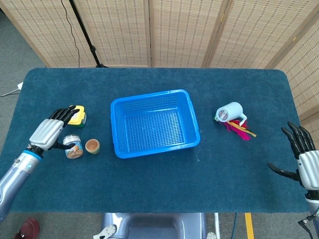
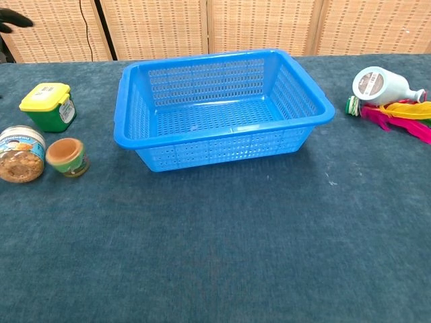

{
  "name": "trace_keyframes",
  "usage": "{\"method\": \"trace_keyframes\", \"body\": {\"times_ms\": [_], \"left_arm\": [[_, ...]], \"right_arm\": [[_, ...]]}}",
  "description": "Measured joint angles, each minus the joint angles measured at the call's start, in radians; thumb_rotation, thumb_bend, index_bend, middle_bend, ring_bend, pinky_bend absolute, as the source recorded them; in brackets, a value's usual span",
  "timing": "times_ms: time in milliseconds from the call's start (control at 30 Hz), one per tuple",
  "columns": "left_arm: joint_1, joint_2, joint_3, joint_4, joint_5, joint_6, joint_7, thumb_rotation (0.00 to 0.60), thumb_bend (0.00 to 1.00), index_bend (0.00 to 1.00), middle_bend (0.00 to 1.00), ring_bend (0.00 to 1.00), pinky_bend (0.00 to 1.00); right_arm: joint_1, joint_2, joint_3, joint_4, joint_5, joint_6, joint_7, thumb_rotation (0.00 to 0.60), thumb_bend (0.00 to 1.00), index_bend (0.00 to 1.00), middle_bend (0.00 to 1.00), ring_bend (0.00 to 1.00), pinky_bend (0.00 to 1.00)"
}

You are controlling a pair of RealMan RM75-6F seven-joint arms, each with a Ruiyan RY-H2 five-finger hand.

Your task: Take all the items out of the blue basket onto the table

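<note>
Left hand (image 1: pixel 50 130) hangs with its fingers spread and nothing in it, just above a clear round jar (image 1: pixel 74 148) and a yellow-lidded green tub (image 1: pixel 77 115). Right hand (image 1: pixel 305 158) is splayed and holding nothing too. Mesh-walled blue basket (image 1: pixel 154 123) sits mid-table. A small brown-lidded jar (image 1: pixel 92 146) stands upright left of it. White bottle (image 1: pixel 230 112) and pink feathers (image 1: pixel 239 128) lie right.

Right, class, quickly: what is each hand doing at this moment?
Left hand: open, holding nothing, fingers spread above the jars.
Right hand: open, holding nothing, fingers spread.
</note>
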Motion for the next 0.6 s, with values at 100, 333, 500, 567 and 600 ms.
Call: {"method": "trace_keyframes", "body": {"times_ms": [100,333,500,567,600], "left_arm": [[0.058,0.013,0.015,-0.024,0.028,0.069,0.0,0.6,0.19,0.0,0.0,0.0,0.0],[0.228,-0.019,0.042,-0.035,0.029,0.293,0.095,0.6,0.19,0.0,0.0,0.0,0.0],[0.361,-0.084,0.057,-0.034,0.013,0.46,0.174,0.6,0.19,0.0,0.0,0.0,0.0],[0.398,-0.112,0.062,-0.024,0.014,0.502,0.202,0.6,0.19,0.0,0.0,0.0,0.0],[0.407,-0.121,0.063,-0.017,0.016,0.509,0.209,0.6,0.19,0.0,0.0,0.0,0.0]], "right_arm": [[-0.003,0.004,-0.003,-0.007,-0.006,0.006,-0.003,0.6,0.0,0.0,0.0,0.0,0.0],[-0.003,0.009,-0.01,-0.014,-0.002,-0.016,-0.04,0.6,0.0,0.0,0.0,0.0,0.0],[-0.008,0.014,-0.006,-0.024,0.022,-0.029,-0.092,0.6,0.0,0.0,0.0,0.0,0.0],[-0.011,0.016,-0.003,-0.031,0.035,-0.035,-0.119,0.6,0.0,0.0,0.0,0.0,0.0],[-0.012,0.017,-0.002,-0.034,0.041,-0.039,-0.132,0.6,0.0,0.0,0.0,0.0,0.0]]}}
